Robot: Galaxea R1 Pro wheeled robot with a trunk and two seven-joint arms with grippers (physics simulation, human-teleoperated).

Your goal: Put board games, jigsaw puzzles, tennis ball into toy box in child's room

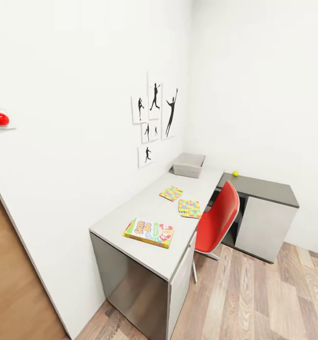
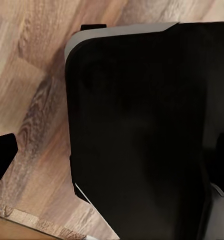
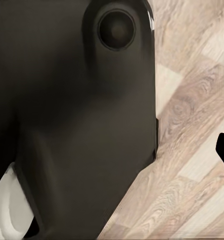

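Left wrist view gives us dark robot body over wood floor, with just a black sliver at the picture's edge, so whether those jaws are wide or narrow, I can't tell. The right wrist view is no better: black casing, floorboards, a dark corner at the edge, jaws unreadable there too.

Out to the head view now. The table (image 1: 144, 208) runs along the left wall. At its near end lies a board game (image 1: 149, 232), yellow, green and red. Farther along sit two jigsaw puzzles (image 1: 171, 193) (image 1: 190, 208), side by side but apart. At the far end stands the toy box (image 1: 189, 165), nothing showing inside from this angle. The tennis ball (image 1: 235, 174) rests to the right on the dark shelf unit (image 1: 267, 189). A red chair (image 1: 220, 219) is tucked against the table's right side.

This looks like the approach step, nothing gathered yet. Next comes rolling closer and raising an arm over that near board game.
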